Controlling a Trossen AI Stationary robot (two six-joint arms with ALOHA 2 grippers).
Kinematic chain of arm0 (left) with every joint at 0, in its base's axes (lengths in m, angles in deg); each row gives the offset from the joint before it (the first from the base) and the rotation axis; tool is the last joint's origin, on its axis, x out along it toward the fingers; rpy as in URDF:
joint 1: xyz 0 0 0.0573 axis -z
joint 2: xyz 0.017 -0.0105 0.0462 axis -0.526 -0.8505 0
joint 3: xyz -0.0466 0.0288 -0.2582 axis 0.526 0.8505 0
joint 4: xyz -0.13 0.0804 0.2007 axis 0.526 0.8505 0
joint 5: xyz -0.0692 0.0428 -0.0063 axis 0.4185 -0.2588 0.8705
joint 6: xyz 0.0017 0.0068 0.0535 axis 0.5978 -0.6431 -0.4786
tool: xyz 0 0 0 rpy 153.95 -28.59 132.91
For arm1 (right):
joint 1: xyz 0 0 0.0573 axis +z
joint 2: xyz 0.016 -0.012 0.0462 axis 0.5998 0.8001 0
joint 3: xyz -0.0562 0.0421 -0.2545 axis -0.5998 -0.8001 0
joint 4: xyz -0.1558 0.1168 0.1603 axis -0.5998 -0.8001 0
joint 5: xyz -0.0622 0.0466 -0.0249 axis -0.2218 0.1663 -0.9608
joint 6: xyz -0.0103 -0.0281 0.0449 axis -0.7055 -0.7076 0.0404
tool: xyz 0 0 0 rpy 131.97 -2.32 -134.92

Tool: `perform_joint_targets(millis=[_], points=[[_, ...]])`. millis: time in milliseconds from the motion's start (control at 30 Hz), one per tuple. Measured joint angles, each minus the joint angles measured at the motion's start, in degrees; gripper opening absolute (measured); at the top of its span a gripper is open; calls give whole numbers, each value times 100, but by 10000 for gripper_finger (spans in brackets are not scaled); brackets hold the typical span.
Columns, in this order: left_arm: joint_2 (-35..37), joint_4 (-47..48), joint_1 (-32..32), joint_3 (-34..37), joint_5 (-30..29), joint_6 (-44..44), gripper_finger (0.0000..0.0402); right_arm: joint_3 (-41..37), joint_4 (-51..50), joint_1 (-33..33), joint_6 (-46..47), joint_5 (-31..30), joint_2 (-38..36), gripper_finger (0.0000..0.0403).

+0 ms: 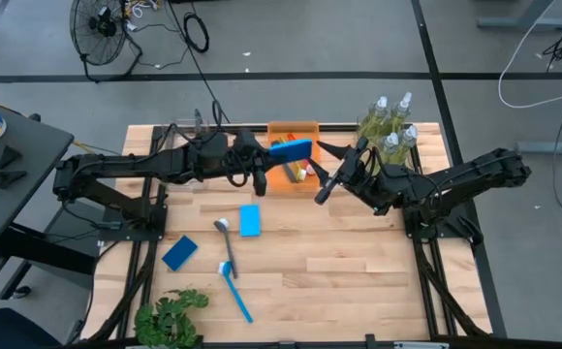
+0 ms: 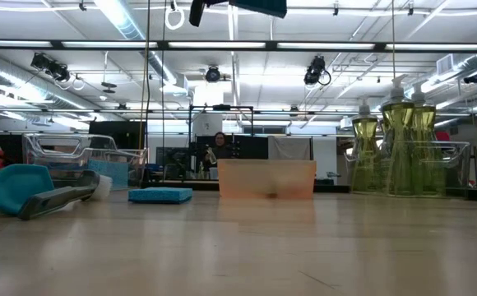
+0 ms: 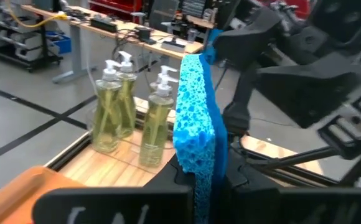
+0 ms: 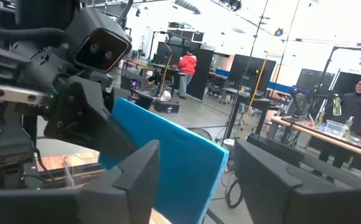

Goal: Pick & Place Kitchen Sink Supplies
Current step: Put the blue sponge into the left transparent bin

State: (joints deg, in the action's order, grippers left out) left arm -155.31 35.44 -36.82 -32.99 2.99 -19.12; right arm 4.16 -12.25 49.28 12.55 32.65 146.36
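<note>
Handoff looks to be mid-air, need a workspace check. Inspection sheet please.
Surface: wooden table, no spills seen.
Job's things: blue sponge held over orange tray; light-blue sponge, dark-blue sponge and blue brush lying loose; pump bottles upright in a clear bin.
Clutter: plant at the table edge.
Grippers: left gripper jaws shut on the blue sponge; right gripper jaws open, to either side of the same sponge.
Cables: black cable on the floor.
Surroundings: fan; person far behind.
</note>
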Motion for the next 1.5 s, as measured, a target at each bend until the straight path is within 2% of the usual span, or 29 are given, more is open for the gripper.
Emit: perform_joint_targets(millis=[233,467,967,1267,1500], points=[[29,610,-172,-2,-242,-10,16,0,2,0,0,-2,0,238],[227,1747,-663,1,-257,-11,16,-2,-33,0,-2,-4,0,240],[1208,4546,-2114,4,-746,-73,16,-4,-250,-98,166,-9,0,240],[1379,5622,-2719,0,-1002,146,16,-4,-302,-190,257,-9,0,240],[1355,6042,-3022,2,-1429,143,16,-4,-306,-190,258,-9,0,240]])
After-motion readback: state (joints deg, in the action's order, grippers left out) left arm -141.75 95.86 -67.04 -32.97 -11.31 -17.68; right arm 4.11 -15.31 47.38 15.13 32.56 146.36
